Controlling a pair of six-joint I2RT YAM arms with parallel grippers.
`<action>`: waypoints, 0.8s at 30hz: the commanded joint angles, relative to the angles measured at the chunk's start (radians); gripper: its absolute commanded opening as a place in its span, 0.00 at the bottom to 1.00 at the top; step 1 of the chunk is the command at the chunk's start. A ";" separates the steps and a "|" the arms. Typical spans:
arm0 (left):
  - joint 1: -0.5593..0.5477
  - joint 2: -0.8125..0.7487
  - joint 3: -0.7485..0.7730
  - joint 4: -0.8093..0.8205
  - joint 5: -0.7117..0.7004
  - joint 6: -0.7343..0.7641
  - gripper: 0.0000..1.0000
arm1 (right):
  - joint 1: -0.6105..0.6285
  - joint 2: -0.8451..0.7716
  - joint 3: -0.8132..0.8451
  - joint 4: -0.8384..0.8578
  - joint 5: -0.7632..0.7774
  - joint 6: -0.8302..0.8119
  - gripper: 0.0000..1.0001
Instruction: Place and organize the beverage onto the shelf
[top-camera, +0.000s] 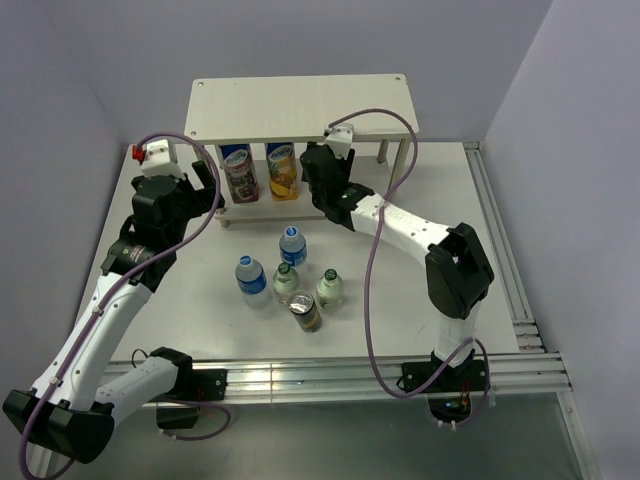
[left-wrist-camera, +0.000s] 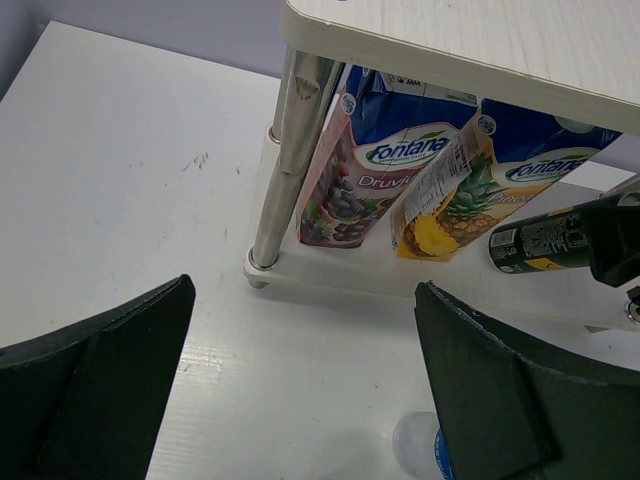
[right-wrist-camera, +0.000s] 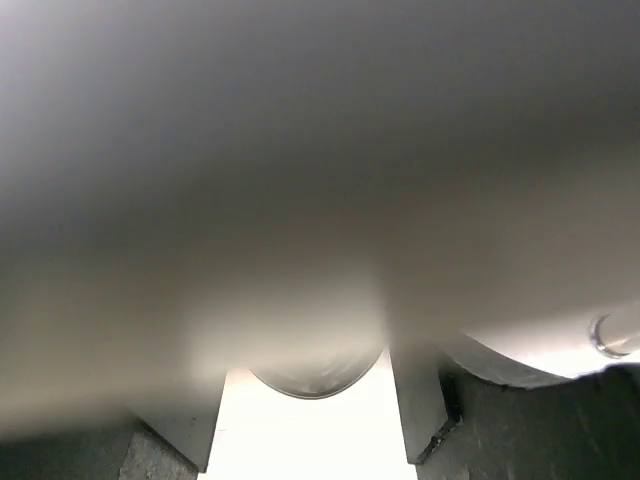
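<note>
Top external view, left to right: the left gripper (top-camera: 205, 183) hangs wide open and empty beside the cream two-tier shelf (top-camera: 300, 105). Two tall printed juice cartons (top-camera: 238, 172) stand on the shelf's lower board. Just right of them, the right gripper (top-camera: 320, 170) reaches under the top board, clamped on a dark can (left-wrist-camera: 535, 240). Whether the can touches the board is unclear. On the white table (top-camera: 440, 190) stand two clear blue-labelled plastic bottles (top-camera: 250, 278), two green glass bottles (top-camera: 286, 281) and a second dark can (top-camera: 306, 310). By this judgement, the first of six drinks is being placed and five are not yet shelved.
</note>
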 joint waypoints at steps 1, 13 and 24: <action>-0.003 -0.001 0.014 0.013 -0.009 0.019 0.99 | 0.015 0.040 -0.037 0.013 -0.011 0.085 0.28; -0.003 -0.004 0.017 0.010 -0.012 0.020 0.99 | 0.034 0.045 -0.067 -0.054 0.107 0.126 0.20; -0.003 -0.006 0.017 0.010 -0.016 0.020 0.99 | 0.035 0.025 -0.141 -0.097 0.153 0.187 0.00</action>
